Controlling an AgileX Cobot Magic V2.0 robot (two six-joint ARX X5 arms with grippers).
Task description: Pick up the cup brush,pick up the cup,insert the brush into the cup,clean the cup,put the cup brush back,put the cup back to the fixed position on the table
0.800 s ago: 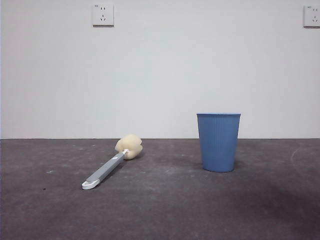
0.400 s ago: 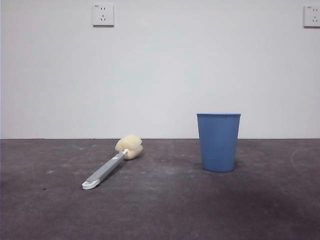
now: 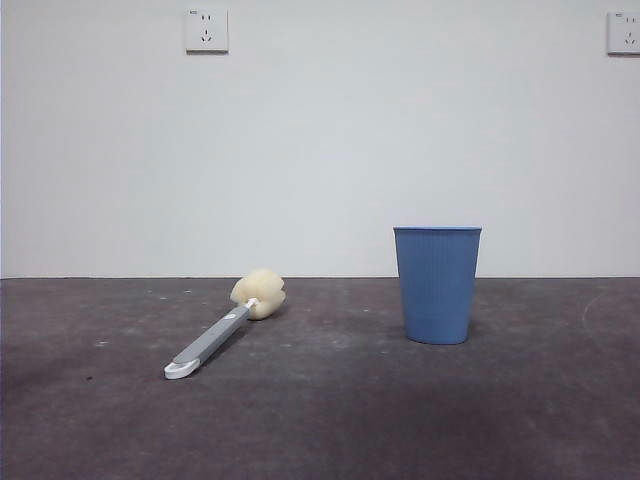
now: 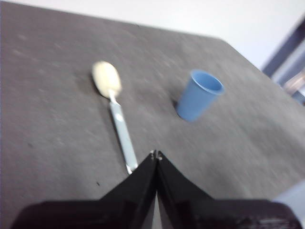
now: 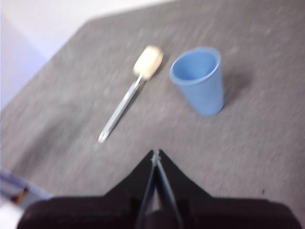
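In the front view the cup brush [image 3: 222, 332] lies flat on the dark grey worktop [image 3: 330, 420], left of centre in the frame. Its cream-yellow sponge head sits toward the back wall and its white looped end points toward the lower left. The blue cup [image 3: 437, 285] stands upright, mouth up, right of centre, well apart from the brush. Two white wall sockets [image 3: 206, 30] sit along the top edge of the frame, one at upper left, one at the upper right corner. No arm shows in this view.

The left claw [image 4: 156, 153] is above the worktop with its two black jaws pressed together, gripping nothing; the brush's looped end lies near its tips in the left wrist view. The right claw [image 5: 156, 153] is likewise closed and empty, above bare worktop with the cup and brush ahead of it.
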